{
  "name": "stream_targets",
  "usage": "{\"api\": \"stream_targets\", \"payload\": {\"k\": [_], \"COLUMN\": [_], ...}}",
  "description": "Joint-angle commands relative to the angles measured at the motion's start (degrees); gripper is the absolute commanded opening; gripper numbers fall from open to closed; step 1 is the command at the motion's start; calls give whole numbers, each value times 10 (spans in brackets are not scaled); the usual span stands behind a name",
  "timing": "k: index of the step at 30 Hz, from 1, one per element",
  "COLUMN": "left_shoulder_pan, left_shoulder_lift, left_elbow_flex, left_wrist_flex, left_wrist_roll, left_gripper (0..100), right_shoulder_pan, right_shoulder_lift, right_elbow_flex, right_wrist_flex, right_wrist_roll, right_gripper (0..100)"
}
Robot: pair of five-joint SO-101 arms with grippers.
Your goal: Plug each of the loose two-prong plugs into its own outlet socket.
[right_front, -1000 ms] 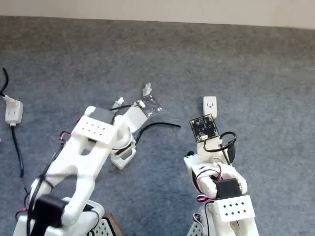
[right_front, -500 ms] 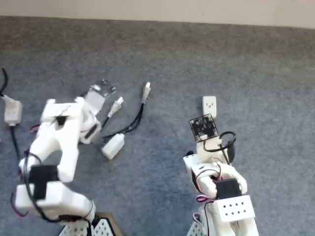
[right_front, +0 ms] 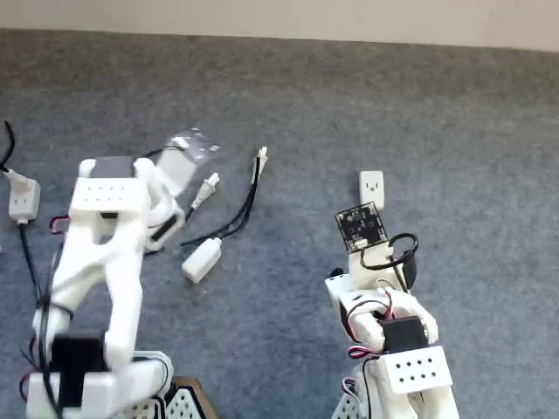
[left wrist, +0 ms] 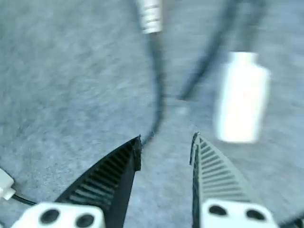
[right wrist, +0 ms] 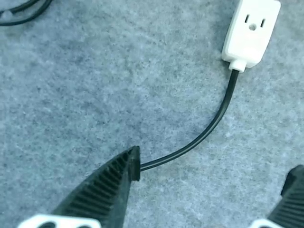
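Two loose two-prong plugs lie on the grey carpet, one point(right_front: 210, 183) beside the left arm and one point(right_front: 260, 158) further right. Their black cables run to a white socket block point(right_front: 202, 259). My left gripper point(right_front: 183, 152) hovers just left of the nearer plug. In the left wrist view it point(left wrist: 165, 142) is open and holds nothing, above a cable point(left wrist: 157, 99), with a plug point(left wrist: 149, 14) and the socket block point(left wrist: 240, 97) beyond. A white outlet socket point(right wrist: 251, 28) on a black cord point(right wrist: 204, 135) lies ahead of my open, empty right gripper point(right wrist: 213, 161), and also shows from above point(right_front: 371, 186).
A further white socket point(right_front: 22, 199) with a black cord lies at the far left edge. The right arm point(right_front: 384, 305) stands low at the front right. Bare carpet stretches across the back and right of the table.
The left arm has swung from the middle to the left, uncovering the plugs, cables and socket block. The right arm has kept still.
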Motion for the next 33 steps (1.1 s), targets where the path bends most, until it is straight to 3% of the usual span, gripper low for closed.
{"api": "stream_targets", "payload": {"k": [1, 6, 13, 23, 33], "left_shoulder_pan": [103, 171, 158, 67, 113], "left_shoulder_lift": [-109, -105, 32, 128, 127], "left_elbow_flex": [13, 88, 94, 14, 37], "left_wrist_flex": [47, -11, -111, -110, -24], "left_wrist_roll": [41, 64, 64, 25, 14], "left_gripper": [194, 194, 194, 194, 194], "right_shoulder_pan": [-2, -2, -2, -2, -2], "right_shoulder_lift": [-7, -7, -7, -7, -7], "right_elbow_flex": [-3, -3, -3, -3, -3], "right_wrist_flex": [-11, -11, -11, -11, -11], "right_wrist_roll": [-4, -4, -4, -2, -2], "right_gripper": [436, 436, 436, 436, 436]}}
